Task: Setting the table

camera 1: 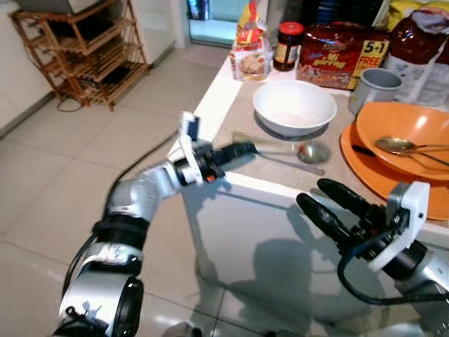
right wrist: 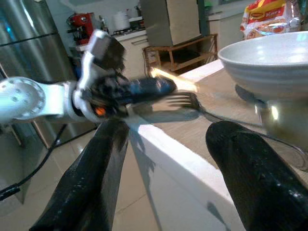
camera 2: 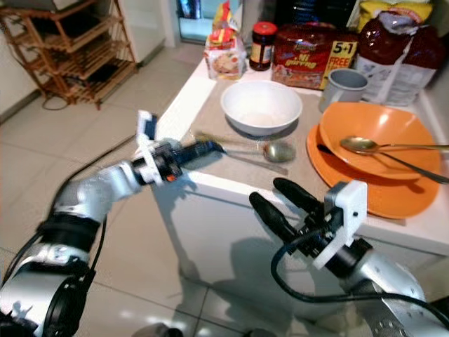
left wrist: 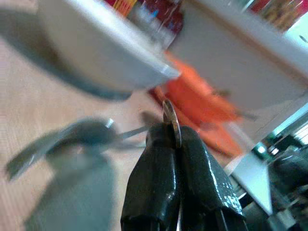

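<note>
My left gripper [camera 1: 247, 149] reaches over the table's left edge and is shut on the handle end of a metal spoon [camera 1: 313, 151]. The spoon lies on the beige mat in front of the white bowl [camera 1: 295, 105]. In the left wrist view the thin metal handle [left wrist: 171, 121] sits pinched between the black fingers [left wrist: 154, 183]. A fork [right wrist: 185, 100] lies beside the spoon, its tines toward the left gripper. My right gripper [camera 1: 312, 192] hangs open in front of the table's white front face, below the orange plate [camera 1: 368, 175], with nothing in it.
An orange bowl [camera 1: 410, 130] holding a spoon [camera 1: 394, 144] sits on the orange plate. A grey mug [camera 1: 375, 86], a jar [camera 1: 287, 45] and food packets [camera 1: 340, 55] stand at the back. A wooden rack [camera 1: 77, 49] stands far left on the tiled floor.
</note>
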`<state>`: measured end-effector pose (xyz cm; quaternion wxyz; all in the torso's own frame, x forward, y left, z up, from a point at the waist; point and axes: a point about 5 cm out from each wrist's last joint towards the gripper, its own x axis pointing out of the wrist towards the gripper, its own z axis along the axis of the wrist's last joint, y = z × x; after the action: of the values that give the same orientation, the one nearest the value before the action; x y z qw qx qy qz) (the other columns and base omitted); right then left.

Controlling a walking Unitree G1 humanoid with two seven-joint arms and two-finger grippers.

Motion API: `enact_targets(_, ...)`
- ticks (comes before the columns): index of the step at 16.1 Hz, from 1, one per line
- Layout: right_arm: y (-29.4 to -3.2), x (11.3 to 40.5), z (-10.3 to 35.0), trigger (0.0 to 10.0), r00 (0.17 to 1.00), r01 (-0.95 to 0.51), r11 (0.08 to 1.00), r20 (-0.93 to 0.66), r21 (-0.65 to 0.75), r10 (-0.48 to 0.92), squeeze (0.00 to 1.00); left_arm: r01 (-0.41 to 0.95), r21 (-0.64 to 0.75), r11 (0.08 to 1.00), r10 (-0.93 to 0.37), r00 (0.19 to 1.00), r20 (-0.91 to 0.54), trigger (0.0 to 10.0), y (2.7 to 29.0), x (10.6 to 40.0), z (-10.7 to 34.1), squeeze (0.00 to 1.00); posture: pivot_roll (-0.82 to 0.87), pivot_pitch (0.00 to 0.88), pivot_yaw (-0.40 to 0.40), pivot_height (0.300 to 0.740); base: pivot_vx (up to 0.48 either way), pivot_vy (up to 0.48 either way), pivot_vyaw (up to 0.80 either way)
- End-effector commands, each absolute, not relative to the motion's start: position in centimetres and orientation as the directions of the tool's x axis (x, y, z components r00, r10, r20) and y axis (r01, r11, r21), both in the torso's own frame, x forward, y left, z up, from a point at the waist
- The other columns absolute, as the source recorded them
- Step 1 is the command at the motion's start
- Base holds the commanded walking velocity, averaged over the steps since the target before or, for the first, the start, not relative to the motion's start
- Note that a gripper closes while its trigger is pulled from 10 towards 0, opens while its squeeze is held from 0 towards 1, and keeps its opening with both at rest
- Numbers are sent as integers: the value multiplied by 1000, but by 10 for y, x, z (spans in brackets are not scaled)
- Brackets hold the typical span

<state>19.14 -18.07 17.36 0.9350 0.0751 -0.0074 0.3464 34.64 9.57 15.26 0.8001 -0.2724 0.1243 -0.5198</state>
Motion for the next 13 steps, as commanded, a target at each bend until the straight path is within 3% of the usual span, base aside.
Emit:
enact_targets(1, -181, 189, 179, 10000, 767, -642, 759, 80, 111, 637, 0, 786, -526, 325, -908, 414, 58, 0, 91, 351, 156, 0, -125, 53, 73, 740, 0, 0, 0)
enact_targets(7, -180, 190, 179, 10000, 769, -640, 760, 84, 114, 634, 0, 764, -477, 435, -876, 482, -25, 0, 90, 367, 151, 0, -119, 56, 67, 740, 0, 0, 0)
enact_targets(8, -180, 190, 179, 10000, 768, -640, 760, 85, 114, 634, 0, 760, -465, 454, -868, 496, -38, 10000, 90, 369, 151, 867, -120, 55, 66, 740, 0, 0, 0)
enact_targets(9, -180, 191, 179, 10000, 768, -640, 760, 86, 113, 634, 0, 750, -446, 489, -851, 522, -54, 10000, 92, 372, 151, 1000, -120, 52, 66, 740, 0, 0, 0)
enact_targets(13, -180, 192, 179, 10000, 768, -640, 759, 88, 115, 634, 0, 730, -392, 559, -812, 577, -84, 10000, 104, 378, 153, 1000, -113, 42, 60, 740, 0, 0, 0)
